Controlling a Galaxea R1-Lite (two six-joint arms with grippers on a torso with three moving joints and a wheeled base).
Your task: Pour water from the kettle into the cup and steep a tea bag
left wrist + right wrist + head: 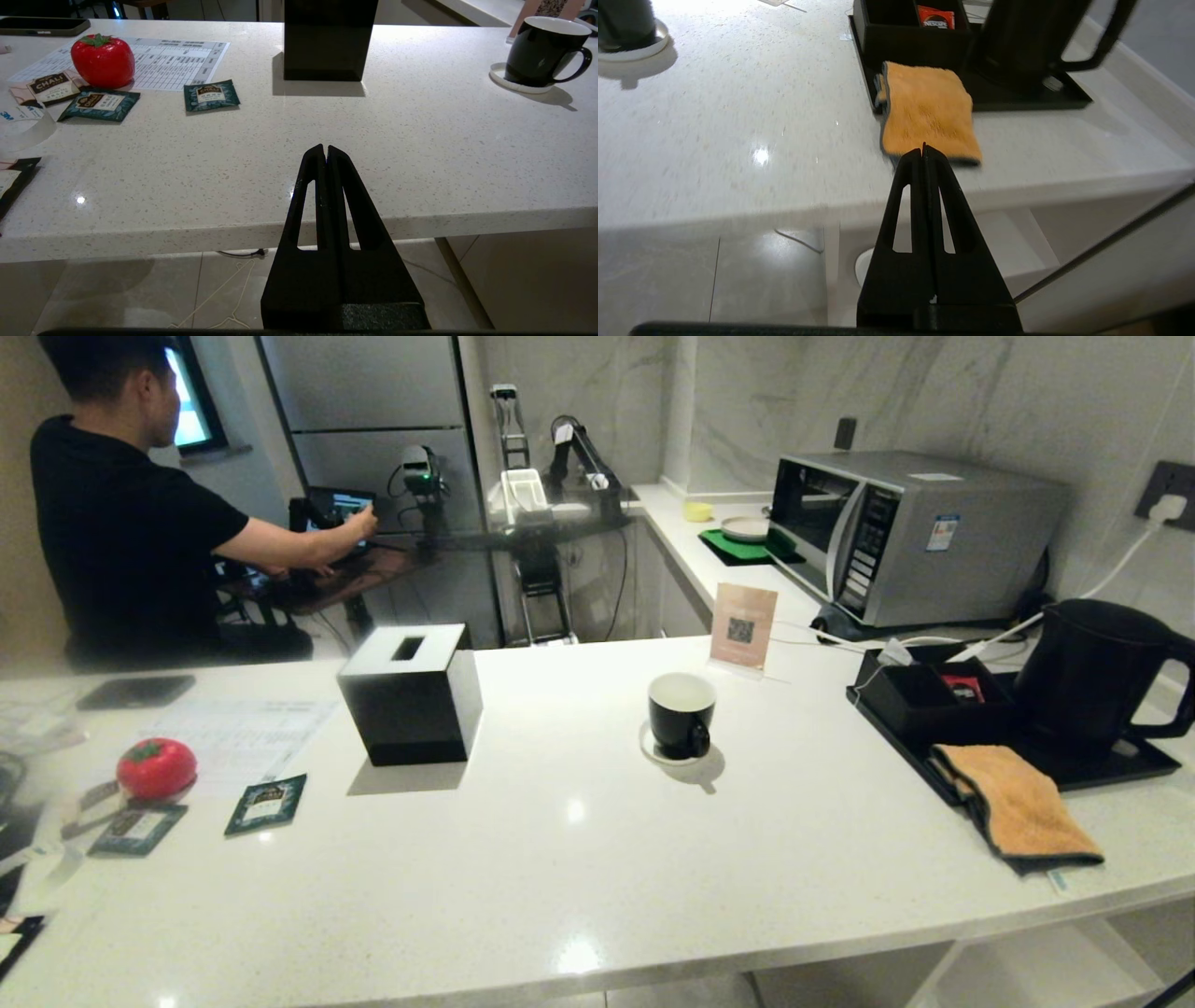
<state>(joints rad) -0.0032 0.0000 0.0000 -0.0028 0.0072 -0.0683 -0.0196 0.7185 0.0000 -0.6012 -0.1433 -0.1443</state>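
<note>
You have both hands empty: left gripper and right gripper pinched closed. Take the kettle at frame right by its handle (probably heavy, rigid).

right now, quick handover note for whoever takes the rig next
Left gripper: shut, empty, off the counter's front edge.
Right gripper: shut, empty, at the front edge near the orange cloth.
Kettle: upright on the black tray, far right, handle facing right.
Cup: on its saucer, mid-counter, looks empty, handle toward the robot.
Tea bags: packets lie sealed at the left, by the red tomato-shaped object.
Done: nothing yet.
Left: grasp kettle, pour, steep a bag.
</note>
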